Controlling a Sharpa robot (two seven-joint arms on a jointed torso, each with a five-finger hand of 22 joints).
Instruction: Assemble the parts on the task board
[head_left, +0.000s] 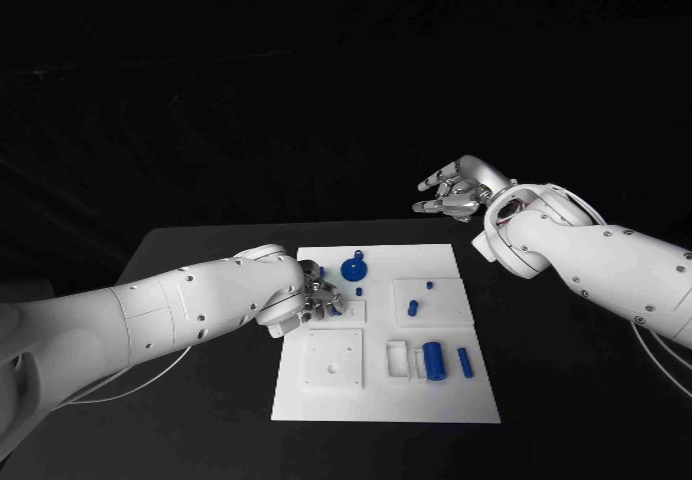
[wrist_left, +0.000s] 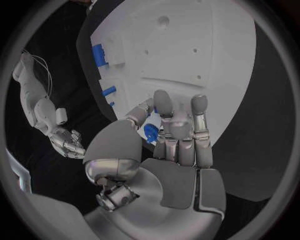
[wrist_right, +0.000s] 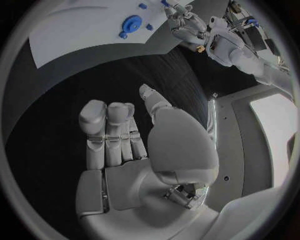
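Observation:
The white task board (head_left: 433, 400) lies in the middle of the table. My left hand (head_left: 320, 298) hovers over its left middle, beside a raised white block. In the left wrist view the thumb and fingers of this hand (wrist_left: 175, 135) pinch a small blue part (wrist_left: 149, 131). A blue round disc (head_left: 353, 270) sits near the board's far edge and also appears in the right wrist view (wrist_right: 132, 22). Two blue cylinders (head_left: 433, 360) lie beside white trays at the near right. My right hand (head_left: 454, 190) is raised beyond the board's far right corner, fingers apart and empty (wrist_right: 125, 140).
A white square plate with a centre hole (head_left: 333, 360) sits at the board's near left. Two small blue pegs (head_left: 413, 307) stand on a raised pad at the right. Black table (head_left: 202, 250) surrounds the board on all sides.

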